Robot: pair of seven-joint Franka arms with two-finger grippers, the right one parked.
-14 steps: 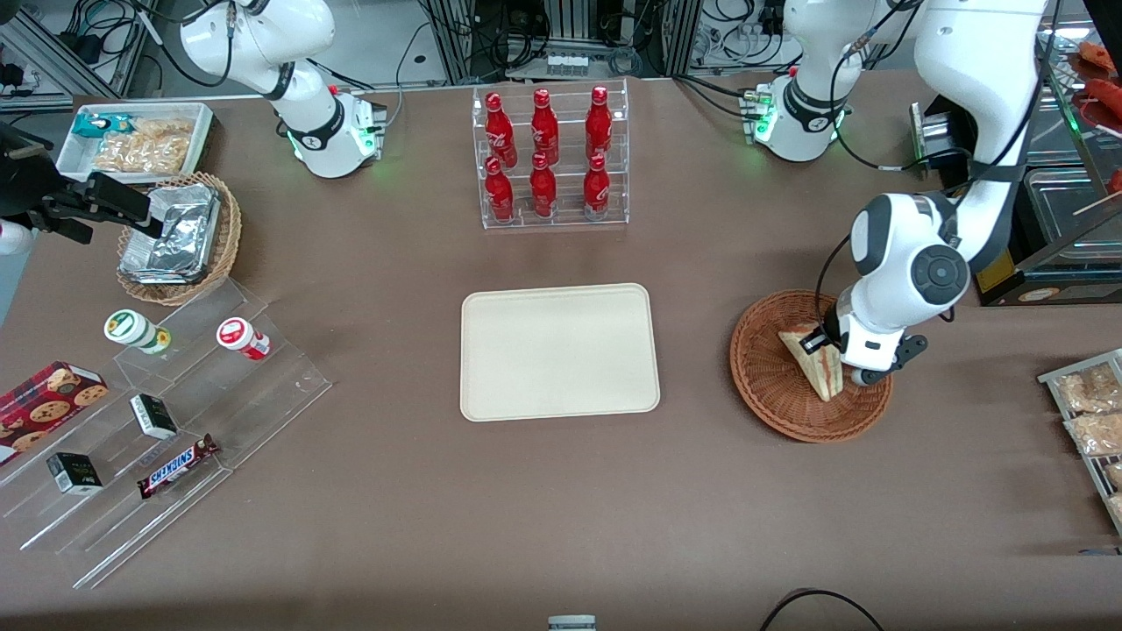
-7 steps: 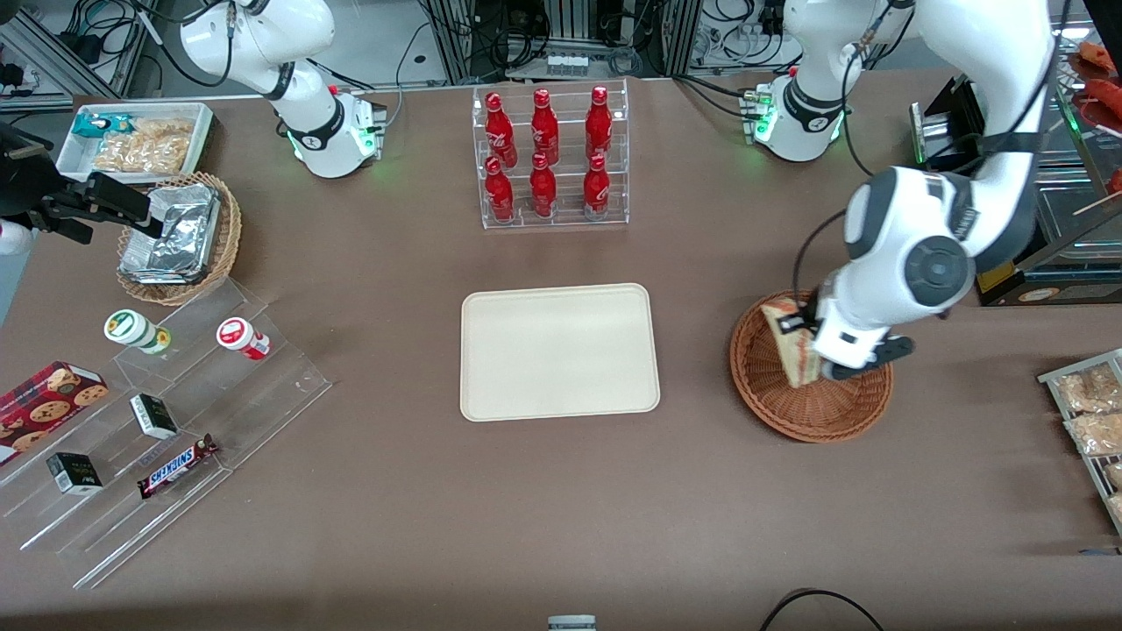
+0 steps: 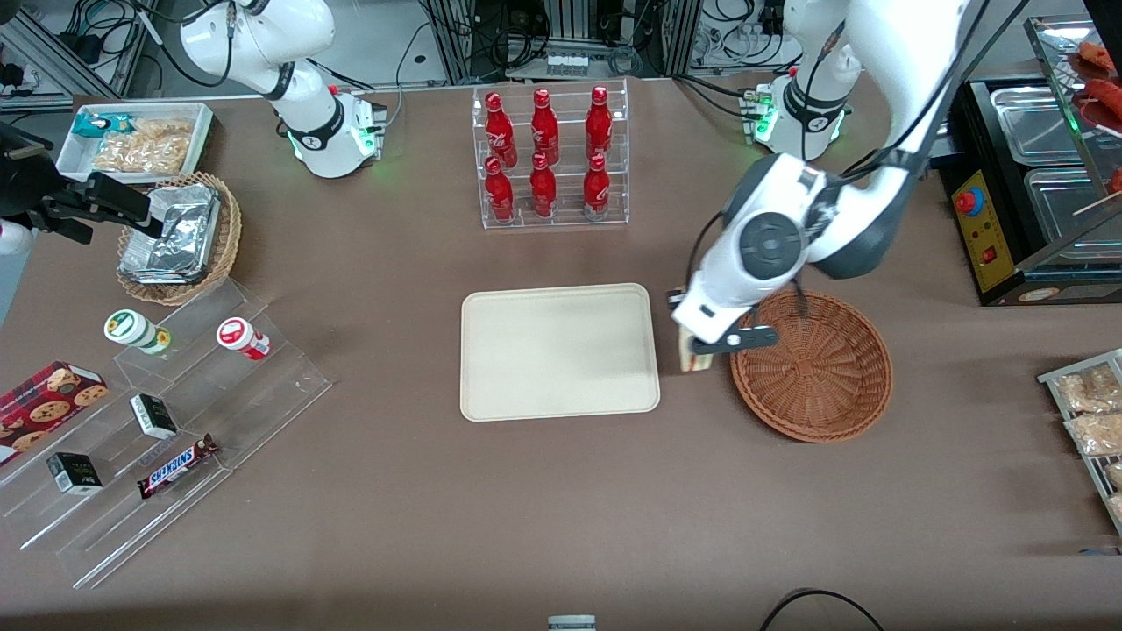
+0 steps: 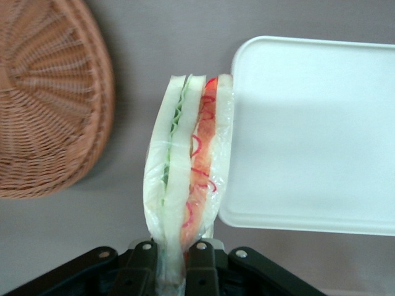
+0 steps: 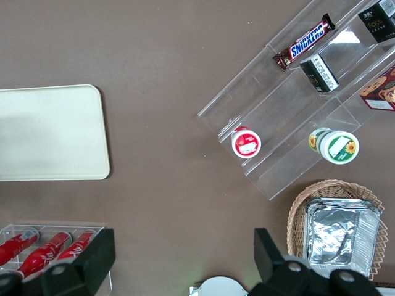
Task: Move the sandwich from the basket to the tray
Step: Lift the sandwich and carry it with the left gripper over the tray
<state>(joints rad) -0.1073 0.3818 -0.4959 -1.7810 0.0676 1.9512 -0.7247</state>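
My left gripper (image 3: 697, 343) is shut on the sandwich (image 3: 693, 359) and holds it above the table, in the gap between the tray (image 3: 558, 350) and the basket (image 3: 813, 365). In the left wrist view the sandwich (image 4: 188, 166) is a plastic-wrapped wedge with green, red and pink layers, pinched between the gripper (image 4: 170, 265) fingers. Its tip reaches the edge of the cream tray (image 4: 315, 135). The reddish-brown basket (image 4: 46, 98) has nothing in it.
A clear rack of red bottles (image 3: 548, 158) stands farther from the front camera than the tray. A tan basket with foil packets (image 3: 180, 237), a white bin of snacks (image 3: 136, 140) and a clear stepped stand with small goods (image 3: 158, 412) lie toward the parked arm's end. Metal trays (image 3: 1052, 175) and snack packets (image 3: 1091, 412) lie toward the working arm's end.
My gripper has lifted the sandwich out of the basket and carried it sideways toward the tray. The basket is now without the sandwich.
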